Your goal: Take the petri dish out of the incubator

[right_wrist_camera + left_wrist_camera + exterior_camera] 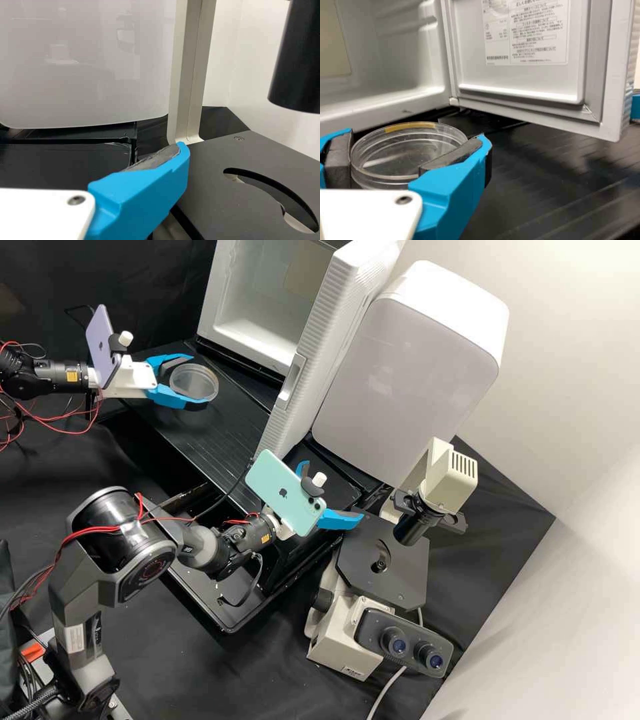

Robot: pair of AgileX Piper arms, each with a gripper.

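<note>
A clear round petri dish [194,381] [400,150] sits between the blue fingers of my left gripper [187,384] [402,159], which is shut on it. The dish hangs just above the black ribbed platform [220,433], outside the white incubator [257,303] and in front of its open chamber [380,65]. The incubator door [320,347] [530,60] stands swung open beside it. My right gripper [340,508] is low by the microscope stage [383,567]. It is open, and one blue finger [150,186] shows a bare pad.
A microscope [380,613] with a black stage [250,175] and dark condenser [297,55] stands at the front right. A large white box [413,367] rises behind it. Red cables [40,413] trail at the left. A phone [283,492] rides on the right wrist.
</note>
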